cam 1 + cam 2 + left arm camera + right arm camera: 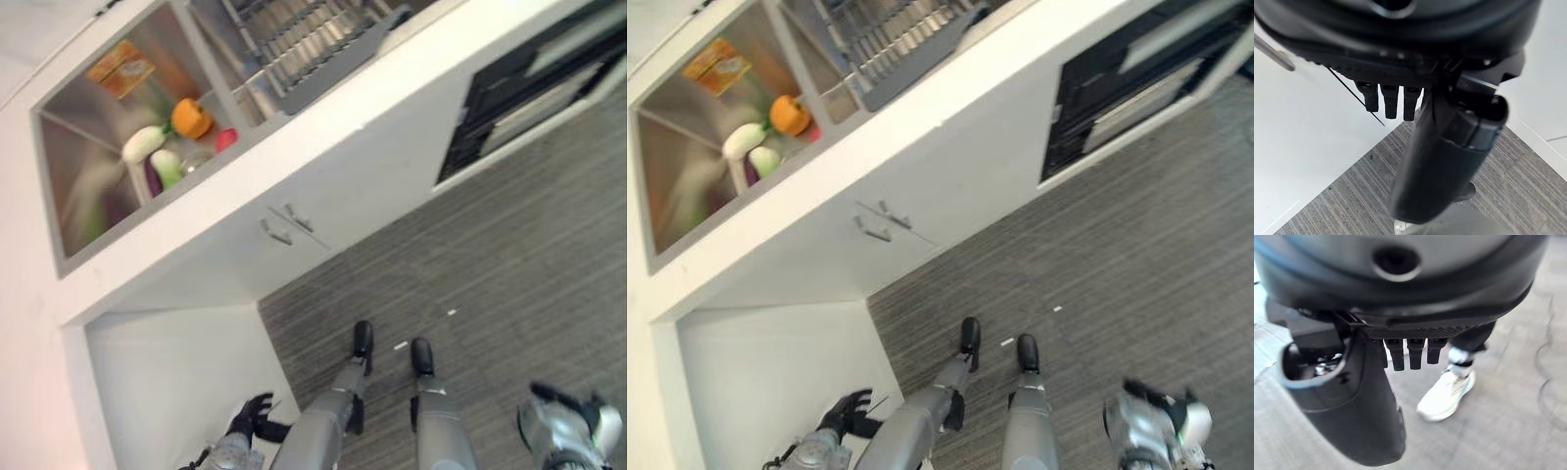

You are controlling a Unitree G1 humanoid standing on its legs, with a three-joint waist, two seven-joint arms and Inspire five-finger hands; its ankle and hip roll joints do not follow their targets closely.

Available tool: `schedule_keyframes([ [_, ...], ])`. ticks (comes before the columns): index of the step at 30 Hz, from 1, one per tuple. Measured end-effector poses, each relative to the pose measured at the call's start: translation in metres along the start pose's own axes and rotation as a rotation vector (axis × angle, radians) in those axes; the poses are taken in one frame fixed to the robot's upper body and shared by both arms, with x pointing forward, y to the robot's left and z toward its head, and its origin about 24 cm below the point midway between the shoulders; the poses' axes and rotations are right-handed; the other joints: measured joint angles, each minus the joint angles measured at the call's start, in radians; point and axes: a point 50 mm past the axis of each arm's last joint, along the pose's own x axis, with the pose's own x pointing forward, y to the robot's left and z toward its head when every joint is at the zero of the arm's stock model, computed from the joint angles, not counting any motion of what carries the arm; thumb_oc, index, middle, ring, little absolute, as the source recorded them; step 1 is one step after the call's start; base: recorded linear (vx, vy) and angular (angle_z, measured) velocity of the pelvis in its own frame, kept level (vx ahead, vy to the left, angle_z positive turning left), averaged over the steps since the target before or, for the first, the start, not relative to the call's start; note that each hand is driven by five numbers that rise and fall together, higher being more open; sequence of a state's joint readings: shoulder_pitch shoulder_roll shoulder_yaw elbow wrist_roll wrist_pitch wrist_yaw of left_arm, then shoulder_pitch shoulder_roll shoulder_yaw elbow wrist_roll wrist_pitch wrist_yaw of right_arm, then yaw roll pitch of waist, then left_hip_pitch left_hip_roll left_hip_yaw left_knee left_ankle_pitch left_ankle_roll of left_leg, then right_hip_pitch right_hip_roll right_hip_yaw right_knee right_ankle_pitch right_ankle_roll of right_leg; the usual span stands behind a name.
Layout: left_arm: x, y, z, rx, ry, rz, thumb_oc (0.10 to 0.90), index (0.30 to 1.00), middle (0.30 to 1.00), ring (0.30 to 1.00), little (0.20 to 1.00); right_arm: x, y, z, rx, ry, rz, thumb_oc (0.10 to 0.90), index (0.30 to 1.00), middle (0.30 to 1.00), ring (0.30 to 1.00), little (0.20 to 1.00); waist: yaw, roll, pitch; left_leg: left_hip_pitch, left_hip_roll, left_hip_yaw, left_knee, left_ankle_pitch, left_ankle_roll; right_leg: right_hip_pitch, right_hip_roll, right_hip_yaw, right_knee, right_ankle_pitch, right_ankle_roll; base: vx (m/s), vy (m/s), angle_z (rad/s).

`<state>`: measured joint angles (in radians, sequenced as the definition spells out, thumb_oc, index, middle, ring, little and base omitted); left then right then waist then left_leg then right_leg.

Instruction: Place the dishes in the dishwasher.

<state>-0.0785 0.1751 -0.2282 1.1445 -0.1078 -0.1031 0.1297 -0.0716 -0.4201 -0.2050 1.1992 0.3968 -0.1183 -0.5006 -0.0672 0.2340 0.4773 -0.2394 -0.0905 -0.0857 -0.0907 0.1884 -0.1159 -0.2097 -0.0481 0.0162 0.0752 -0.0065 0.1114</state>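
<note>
— What do we have closest to us?

— Our left hand (251, 415) hangs low beside the white cabinet wall (176, 382), fingers loose and spread, holding nothing. Its wrist view shows the fingers (1391, 100) straight over striped grey floor (1352, 196). Our right hand (1410, 352) hangs low on the other side, also with straight fingers and nothing in it; in the head views it is cut off at the edge and blurred.

— Anything past the right hand?

— A person's white shoe (1445, 394) on the floor, beyond the fingertips; a dark trouser leg shows above it.

— And the dishes?

— Far from both hands, up on the white counter (323, 147). A grey dish rack (313, 49) sits there, cut off by the frame edge, its long axis running slantwise along the counter. We cannot make out any dishes on it. Left of it is a steel sink (88, 186) with toy vegetables: an orange one (191, 117), a white one (144, 143), others too blurred to name.

— The dishwasher?

— A dark open front (529, 88) in the cabinet, far ahead of our right hand; its inside is hard to read.
</note>
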Motion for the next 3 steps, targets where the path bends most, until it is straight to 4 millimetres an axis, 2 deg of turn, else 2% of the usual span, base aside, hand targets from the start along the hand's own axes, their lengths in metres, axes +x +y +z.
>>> schedule_keyframes([
  [1, 0.001, 0.009, -0.004, -0.002, 0.029, 0.034, 0.8, 0.9, 0.9, 0.9, 0.9, -0.003, -0.006, -0.029, -0.137, 0.058, 0.034, 0.8, 0.9, 0.9, 0.9, 0.9, -0.004, -0.019, 0.0, 0.038, 0.009, 0.014, 0.0, -0.014, 0.011, 0.049, 0.005, 0.008, -0.032, 0.012, -0.005, 0.04, -0.059, -0.43],
  [2, 0.001, 0.019, -0.007, 0.007, 0.048, 0.068, 0.8, 0.9, 0.9, 0.9, 0.9, -0.009, -0.005, -0.049, -0.254, 0.122, 0.094, 0.8, 0.9, 0.9, 0.9, 0.9, 0.01, -0.045, -0.01, 0.071, 0.019, 0.035, -0.004, -0.023, 0.024, 0.092, 0.01, 0.012, -0.068, 0.029, -0.009, 0.02, -0.033, -0.4],
  [3, 0.001, 0.019, -0.007, 0.007, 0.048, 0.068, 0.8, 0.9, 0.9, 0.9, 0.9, -0.009, -0.005, -0.049, -0.254, 0.122, 0.094, 0.8, 0.9, 0.9, 0.9, 0.9, 0.01, -0.045, -0.01, 0.071, 0.019, 0.035, -0.004, -0.023, 0.024, 0.092, 0.01, 0.012, -0.068, 0.029, -0.009, 0.03, -0.049, -0.43],
])
